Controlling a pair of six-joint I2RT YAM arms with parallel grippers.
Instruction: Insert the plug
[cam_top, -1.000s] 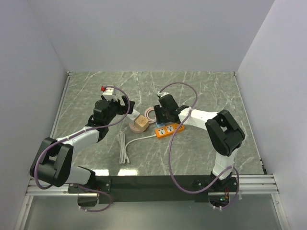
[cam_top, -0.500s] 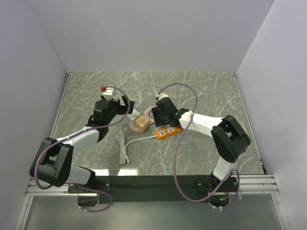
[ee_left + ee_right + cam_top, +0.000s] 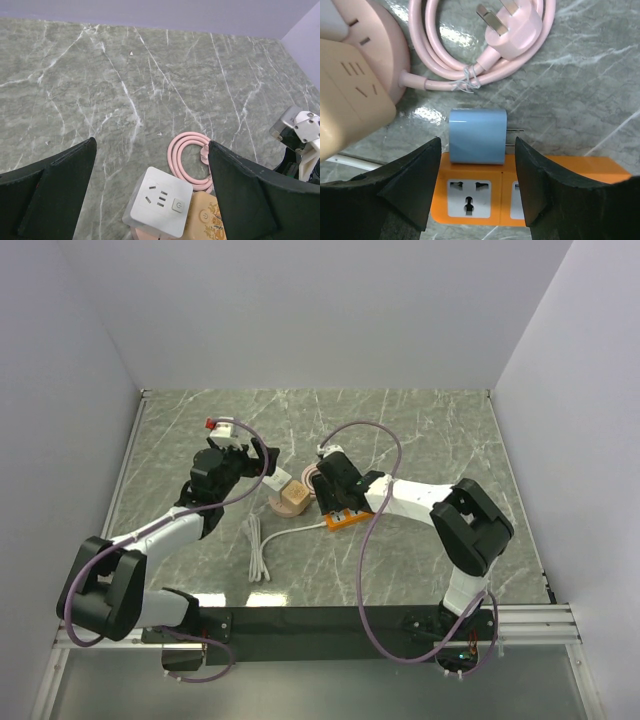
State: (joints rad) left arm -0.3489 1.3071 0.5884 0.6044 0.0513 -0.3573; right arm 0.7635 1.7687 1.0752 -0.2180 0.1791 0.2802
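Observation:
The blue plug (image 3: 478, 136) lies on its side against the far edge of the orange power strip (image 3: 470, 199), its two prongs pointing right. My right gripper (image 3: 477, 144) is open and straddles the plug, with a gap on each side. In the top view the right gripper (image 3: 328, 482) hovers over the strip (image 3: 346, 517). My left gripper (image 3: 152, 150) is wide open above a white cube socket (image 3: 160, 200) and holds nothing. From above, the left gripper (image 3: 262, 462) sits just left of the sockets.
A beige cube socket (image 3: 347, 95) on a pink round base sits left of the strip. A coiled pink cord (image 3: 470, 65) with its plug (image 3: 512, 31) lies beyond the blue plug. A white cable (image 3: 258, 550) trails toward the near edge.
My right gripper has moved slightly toward the near edge, and its jaws have widened. The left arm has shifted slightly and stays open.

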